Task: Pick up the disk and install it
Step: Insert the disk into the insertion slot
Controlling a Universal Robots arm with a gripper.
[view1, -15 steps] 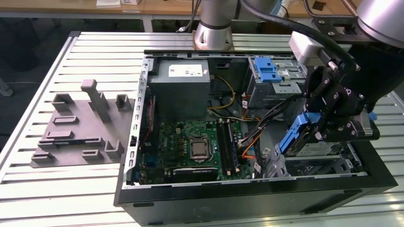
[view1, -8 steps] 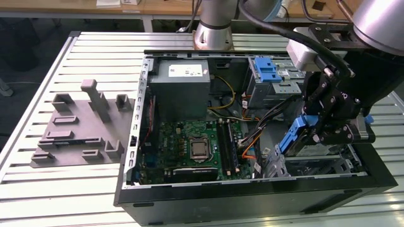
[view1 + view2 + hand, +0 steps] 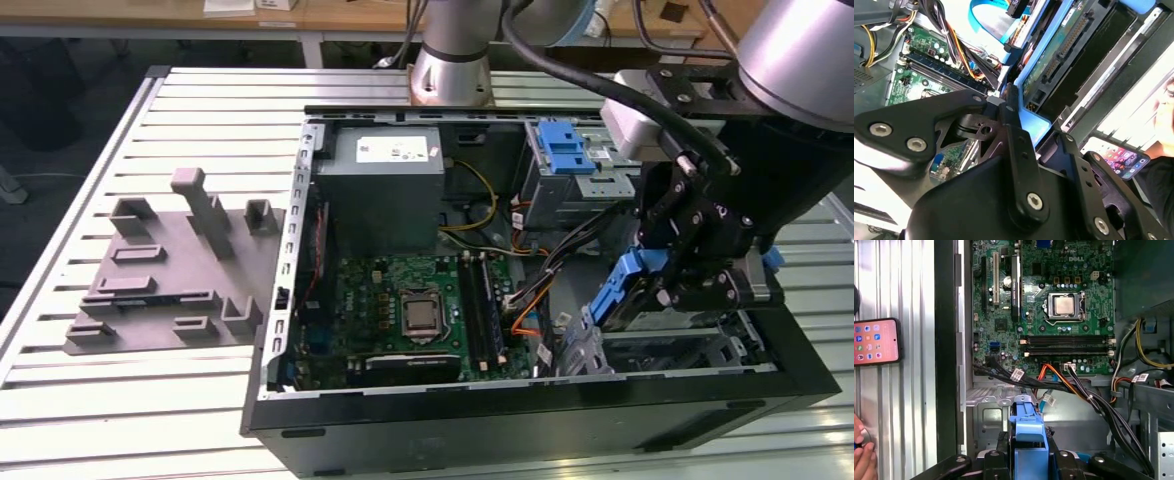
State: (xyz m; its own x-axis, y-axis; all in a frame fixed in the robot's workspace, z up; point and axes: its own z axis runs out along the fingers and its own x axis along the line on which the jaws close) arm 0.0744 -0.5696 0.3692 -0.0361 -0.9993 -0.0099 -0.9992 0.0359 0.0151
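Note:
The disk, silver with a blue plastic bracket, hangs tilted just above the drive bay at the front corner of the open computer case, on the exterior view's right. My gripper is shut on it from above. The first wrist view shows the blue bracket clamped between my fingers, over the bay's metal floor. The second wrist view shows the disk's green underside and connector beside my black finger linkage.
Bundled cables run between the bay and the motherboard. A grey power supply and a silver cage with a blue latch sit at the back. A grey fixture plate lies left of the case. A phone and a person's hand are beside the case.

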